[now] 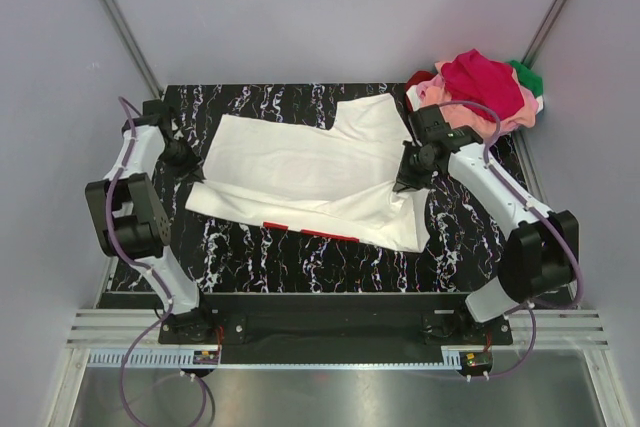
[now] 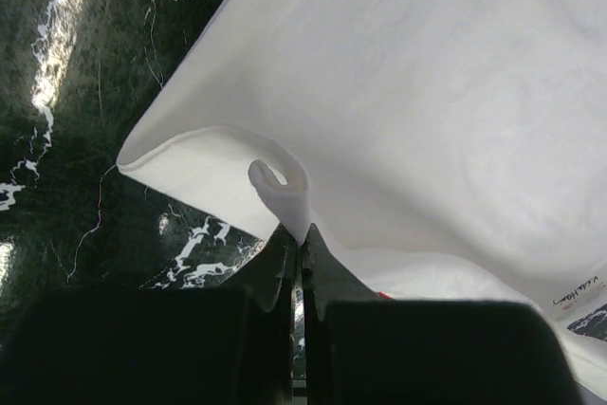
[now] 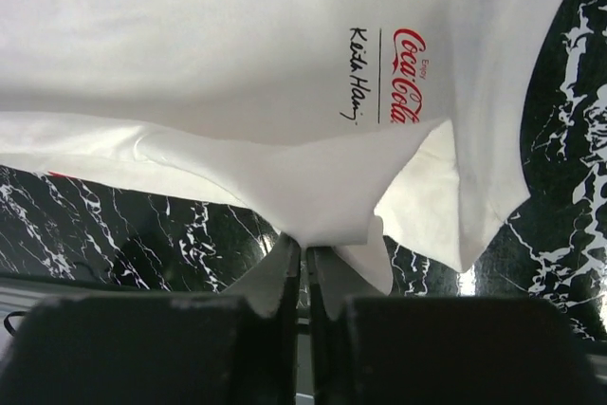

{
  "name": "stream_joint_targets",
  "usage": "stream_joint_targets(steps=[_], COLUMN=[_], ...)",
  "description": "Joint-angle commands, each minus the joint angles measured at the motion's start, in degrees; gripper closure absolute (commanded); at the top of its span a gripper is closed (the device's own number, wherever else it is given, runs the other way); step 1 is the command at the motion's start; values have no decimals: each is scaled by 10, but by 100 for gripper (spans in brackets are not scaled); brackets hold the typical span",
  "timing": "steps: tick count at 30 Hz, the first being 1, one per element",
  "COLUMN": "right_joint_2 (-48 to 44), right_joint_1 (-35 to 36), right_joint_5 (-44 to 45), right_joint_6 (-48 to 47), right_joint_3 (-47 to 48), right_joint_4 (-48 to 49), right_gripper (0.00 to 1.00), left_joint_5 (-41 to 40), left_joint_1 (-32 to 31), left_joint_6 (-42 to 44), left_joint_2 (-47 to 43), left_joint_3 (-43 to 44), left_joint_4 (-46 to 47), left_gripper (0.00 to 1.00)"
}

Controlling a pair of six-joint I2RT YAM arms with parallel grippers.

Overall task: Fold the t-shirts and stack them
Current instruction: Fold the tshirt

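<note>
Scene: white tee lies spread, mostly flat, mid table, long axis running 9 to 3 o'clock. L gripper sits at the tee's 9 o'clock edge, R gripper at its 3 o'clock edge. One on each end, prob. so the cloth can be lifted or pulled taut evenly w/o bunching in the middle.

L wrist view: jaws closed tight, pinching a curled lip of cloth at the tee's edge. The rest of that edge runs off toward 10 o'clock.

R wrist view: jaws likewise pinched together on a tuck of white cloth right at the tips. A corner flap is folded over just beside it, at 2 o'clock.

Small red label w/ black script next to it shows above the R grip. Red strip runs along the tee's 6 o'clock edge. May be print peeking out from under, can't confirm.

Pile of other tees (pink, magenta, dark red, bit of green) is bunched at the table's 1–2 o'clock corner, behind the R arm and out of the fold area. It's near the white tee's far corner; can't tell if touching.

Judgement: early in task, first tee. Step = both ends gripped for a straighten or fold. No folded stack visible yet. Risk: thin edge pinches could slip once the cloth is lifted.
</note>
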Motion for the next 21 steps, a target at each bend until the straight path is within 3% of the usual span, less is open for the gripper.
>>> stream_joint_targets(steps=[1,3,4,6,7,8,11,12,13,17,21], right_joint_2=[19,31,50,78,106,118,132,126,110,47,1], right_joint_1=[-9,-17,-22,-47,-57,-67,-96,-97,-97,-87,-39], right_joint_5=[-17,-24,-28,-32,-30,-26,-17,-8,-9,-85,-99], right_joint_6=[-25,-32,-33,-40,-43,-48,-55,-55,-55,-32,4], right_joint_3=[30,27,31,49,60,90,139,147,148,51,-66], right_joint_4=[23,44,57,55,53,40,21,15,13,51,101], right_gripper=[86,71,52,40,31,28,23,23,22,22,24], left_joint_5=[-27,-41,-61,-74,-63,-53,-52,-66,-98,-124,-92], left_joint_1=[-3,-2,-1,0,3,4,-2,-6,-13,-39,-67], left_joint_6=[0,1,0,0,0,1,-5,-6,-3,5,6], left_joint_2=[11,22,37,64,95,105,62,39,-4,-92,-164], left_joint_3=[35,45,52,91,105,119,106,95,74,2,-94], left_joint_4=[7,3,2,-18,-28,-35,-27,-13,-11,9,54], left_gripper=[100,98,95,66,56,53,44,33,30,29,33])
